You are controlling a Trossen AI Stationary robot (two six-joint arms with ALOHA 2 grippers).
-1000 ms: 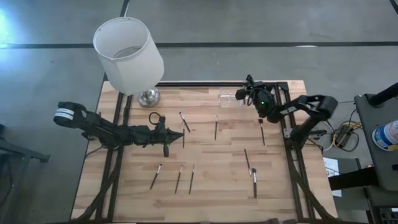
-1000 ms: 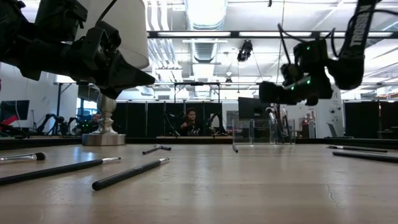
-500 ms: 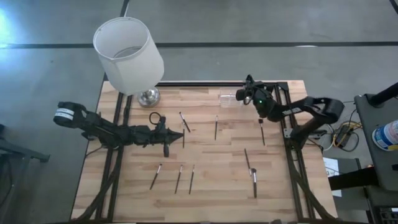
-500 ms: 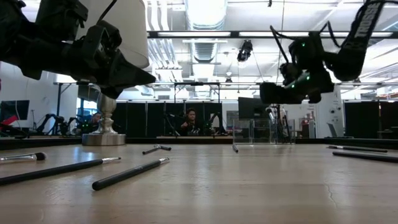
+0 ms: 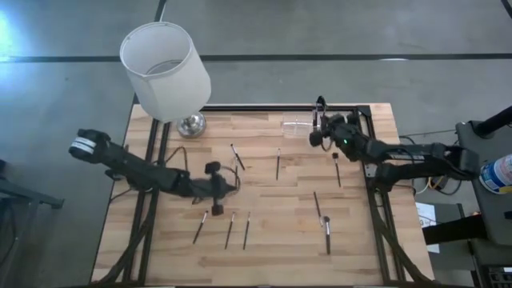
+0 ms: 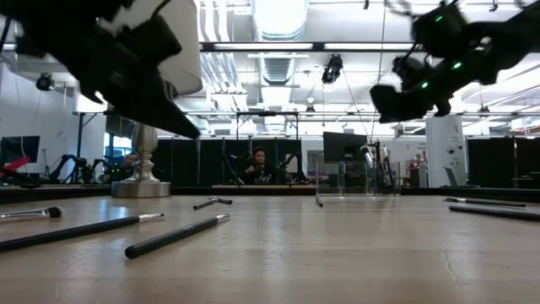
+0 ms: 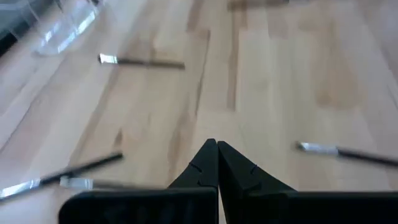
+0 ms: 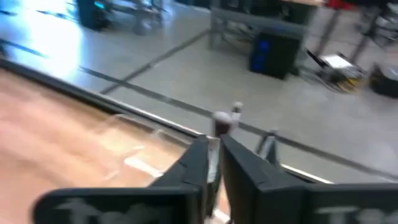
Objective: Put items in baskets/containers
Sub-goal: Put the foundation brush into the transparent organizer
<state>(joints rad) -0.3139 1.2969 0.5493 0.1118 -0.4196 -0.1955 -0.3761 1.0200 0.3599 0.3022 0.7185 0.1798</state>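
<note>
High view: we see the right gripper (image 5: 318,128), fingers nearly shut on nothing, poised beside the small clear rectangular plastic holder (image 5: 294,126) at the table's far edge, presumably for dropping it in, while the clenched, empty left gripper (image 5: 225,186) hovers among loose brushes (image 5: 231,230).

Nine sticks (image 5: 278,164) lay in plain sight on the one counter (image 5: 280,216). More of the sticks stood in the clear holder. There was one clear holder (image 5: 294,126) and one lamp (image 5: 164,68).
</note>
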